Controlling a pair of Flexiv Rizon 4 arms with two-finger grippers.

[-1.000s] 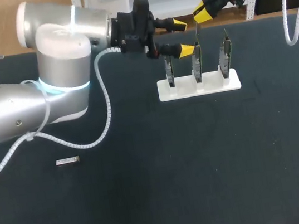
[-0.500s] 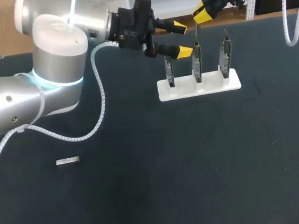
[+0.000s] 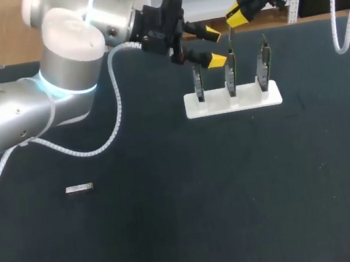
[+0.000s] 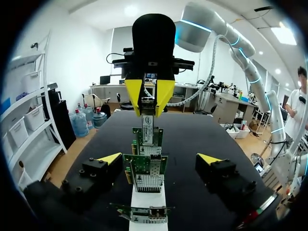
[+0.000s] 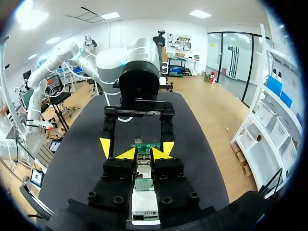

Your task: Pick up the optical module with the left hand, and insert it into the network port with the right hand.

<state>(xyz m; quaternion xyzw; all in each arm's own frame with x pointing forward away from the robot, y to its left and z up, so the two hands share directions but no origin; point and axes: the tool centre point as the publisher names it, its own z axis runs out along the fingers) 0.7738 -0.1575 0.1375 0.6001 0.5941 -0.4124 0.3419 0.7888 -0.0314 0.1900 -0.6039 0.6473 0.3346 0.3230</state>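
Head view: my left gripper (image 3: 214, 47) hangs empty with its fingers spread wide, just beside the network cards (image 3: 198, 81) standing in the white stand (image 3: 217, 105). The optical module (image 3: 79, 189) lies flat on the table (image 3: 238, 200), well behind those fingers and far from both grippers. My right gripper (image 3: 235, 15) sits at the top of the middle card (image 3: 231, 63). My worry is that turning the left arm towards the module could let a fingertip clip a card and tip the stand.

Left wrist view: the cards line up between and ahead of my open fingers, so there is little room to back out.

Right wrist view: a card sits right at the right gripper. I cannot tell whether it is pinched; if it is, any lift drags it out. The module looks small and low, so it could skid when grasped.
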